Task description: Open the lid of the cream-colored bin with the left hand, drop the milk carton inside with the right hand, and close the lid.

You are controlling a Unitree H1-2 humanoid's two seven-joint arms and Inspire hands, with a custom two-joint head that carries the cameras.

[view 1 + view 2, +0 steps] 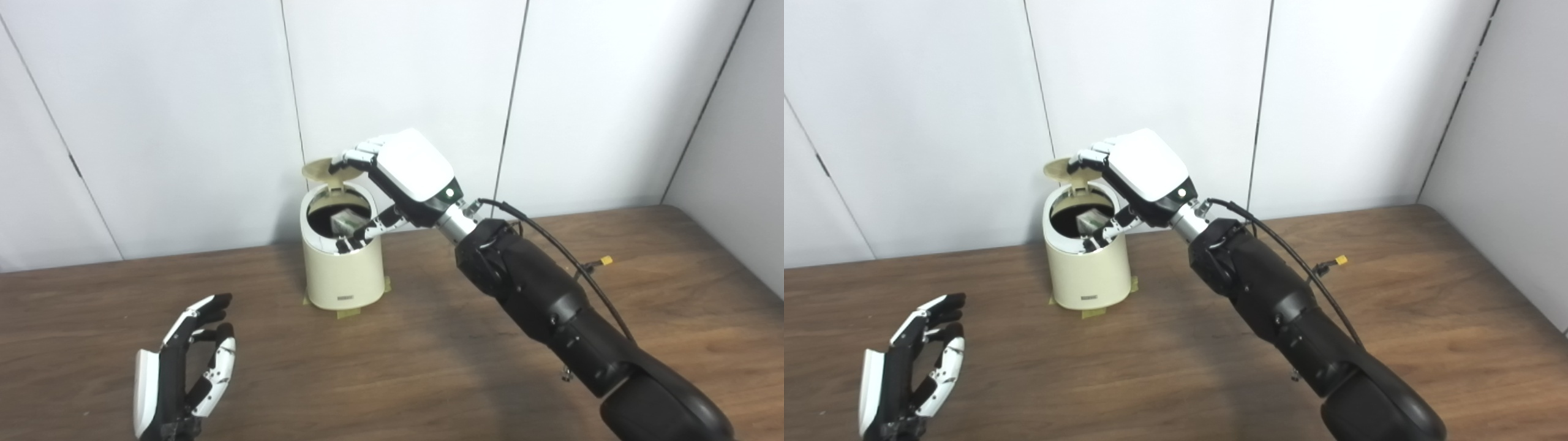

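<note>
- left eye view: the cream-colored bin (343, 269) stands on the brown table (429, 367) near the white wall, with bits of tape at its base.
- its lid (323, 169) is tipped up at the back, so the round mouth is uncovered.
- the milk carton (348, 222) shows inside the mouth, its greenish top just below the rim (whether it rests on the bottom or hangs, i cannot tell).
- the right hand (404, 177) reaches over the bin from the right; its fingers (358, 153) curl forward beside the raised lid, and its thumb (367, 231) lies low across the rim, just beside the carton.
- i cannot tell whether that hand has hold of the carton or is merely next to it.
- the left hand (184, 373) is well apart from the bin, low at the near left of the table, fingers spread and a little bent, holding nothing.
- right eye view: the same scene from slightly to the side; the bin (1087, 263) sits further left in the picture, the lid (1062, 167) upright behind the opening.
- the carton (1088, 220) again peeks out within the rim, with the right hand (1145, 171) over it.
- the left hand (909, 367) is at the bottom left corner, palm turned inward, fingers apart and empty.
</note>
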